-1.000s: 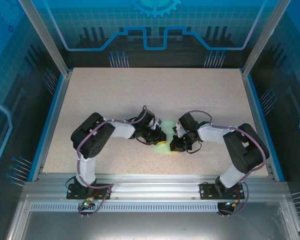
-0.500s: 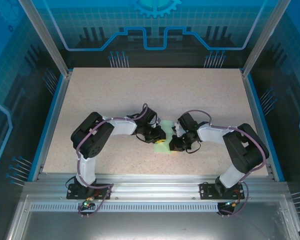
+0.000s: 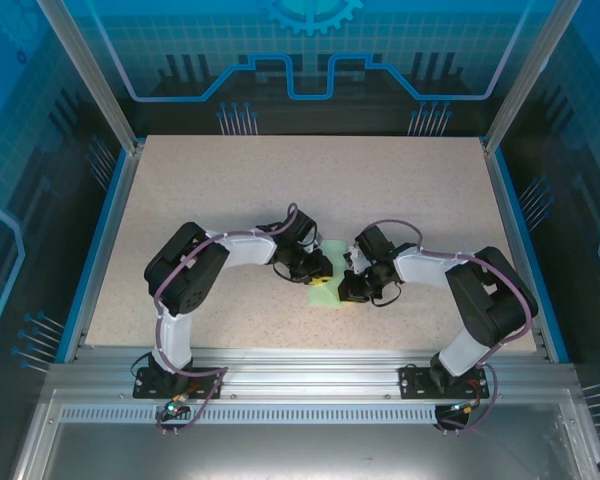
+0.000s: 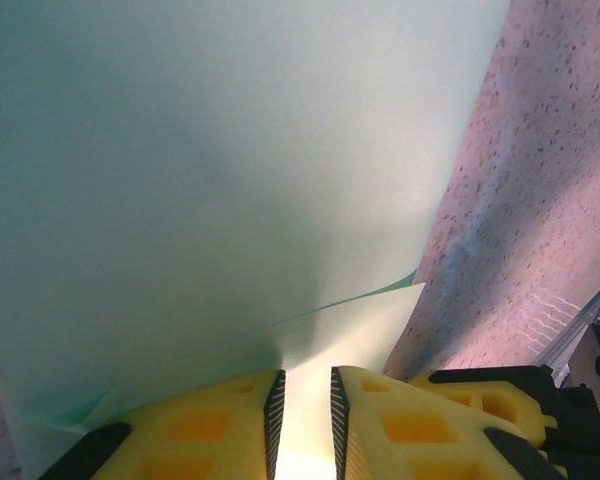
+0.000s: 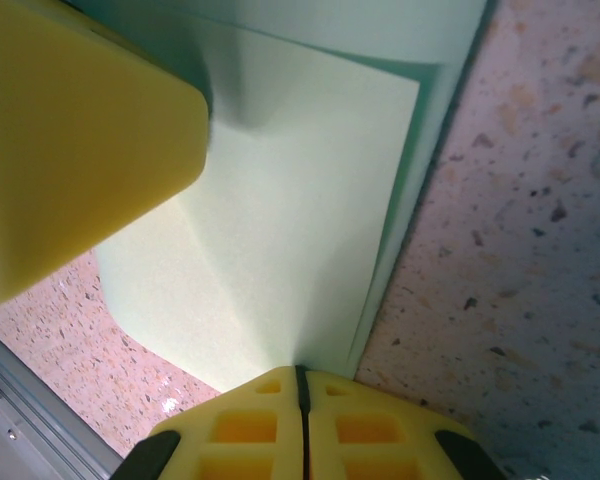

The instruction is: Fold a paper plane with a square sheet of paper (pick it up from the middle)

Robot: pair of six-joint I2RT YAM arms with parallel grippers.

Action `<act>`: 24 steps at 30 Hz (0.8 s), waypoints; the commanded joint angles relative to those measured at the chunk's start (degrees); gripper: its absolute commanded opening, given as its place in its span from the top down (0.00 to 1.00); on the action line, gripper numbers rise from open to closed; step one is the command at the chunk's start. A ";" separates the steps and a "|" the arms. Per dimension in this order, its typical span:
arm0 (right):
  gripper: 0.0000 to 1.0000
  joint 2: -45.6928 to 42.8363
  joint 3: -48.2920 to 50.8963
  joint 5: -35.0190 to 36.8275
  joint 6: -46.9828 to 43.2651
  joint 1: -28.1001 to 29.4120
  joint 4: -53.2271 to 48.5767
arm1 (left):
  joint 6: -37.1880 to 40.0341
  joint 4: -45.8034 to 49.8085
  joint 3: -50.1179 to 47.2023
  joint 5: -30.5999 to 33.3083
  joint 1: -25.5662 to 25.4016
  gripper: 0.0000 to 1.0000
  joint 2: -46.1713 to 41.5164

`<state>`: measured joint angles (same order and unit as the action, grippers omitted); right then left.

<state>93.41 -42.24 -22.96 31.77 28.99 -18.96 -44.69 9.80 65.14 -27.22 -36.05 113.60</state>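
The square sheet of paper is pale mint green, folded over on itself, and sits between the two grippers at the table's near middle. My left gripper is open by a narrow gap, and a flap of the sheet runs between its yellow fingers without being pinched. My right gripper is shut on the sheet's near edge, its tips pressed together. One of the left gripper's fingers rests over the sheet at the upper left of the right wrist view. In the top view the left gripper and right gripper face each other across the sheet.
The speckled beige table stretches away behind the arms, with a blue rim on both sides. An aluminium rail runs along the near edge. Bare tabletop lies just right of the sheet.
The left gripper's jaws have parted a little, letting go of their pinch on the sheet. The left wrist shifted slightly away from me. The right gripper has held still, shut on the sheet.
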 commanded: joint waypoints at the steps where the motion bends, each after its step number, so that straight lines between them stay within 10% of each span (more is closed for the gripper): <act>1: 0.92 3.22 1.81 7.54 0.22 0.66 -7.50 | 1.93 3.74 0.07 9.04 3.89 0.74 2.74; 24: 0.92 3.32 1.72 7.45 0.61 0.66 -7.32 | 6.25 4.43 0.90 8.60 8.22 0.72 2.54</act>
<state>93.67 -42.50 -22.94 31.77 28.99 -18.98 -40.77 10.50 65.87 -26.55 -30.87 113.69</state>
